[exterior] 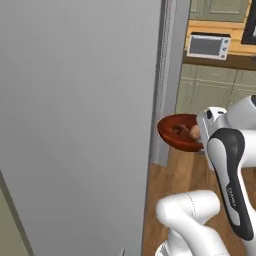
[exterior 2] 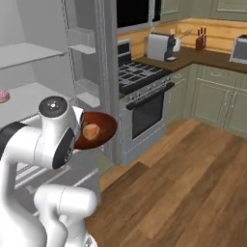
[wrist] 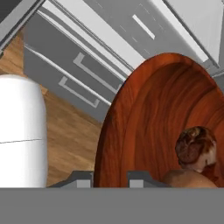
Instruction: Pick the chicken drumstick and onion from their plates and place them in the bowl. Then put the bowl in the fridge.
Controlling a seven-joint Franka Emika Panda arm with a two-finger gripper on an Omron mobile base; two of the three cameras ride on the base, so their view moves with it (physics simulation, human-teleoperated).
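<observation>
**Bowl: loaded and in transit to the fridge**

The bowl [exterior 2: 96, 131] is off any surface, carried at its rim by the gripper [wrist: 111, 178]. The two fingers are closed on the rim, one either side of the wall, as the hand view shows. The bowl hangs just in front of the open fridge [exterior 2: 34, 62], level with its lower shelves and not yet on one.

Status, judged from these views:
- Loading appears done. The chicken drumstick [wrist: 195, 148] lies in the bowl; a rounded orange-brown item beside it is probably the onion [exterior 2: 91, 130].
- Remaining: set the bowl on a shelf and release it.

Limits of view:
- In the hand view the onion is cut off at the bottom edge.
- In the left base view the fridge door [exterior: 75, 125] blocks the interior.
- The plates cannot be checked.
</observation>
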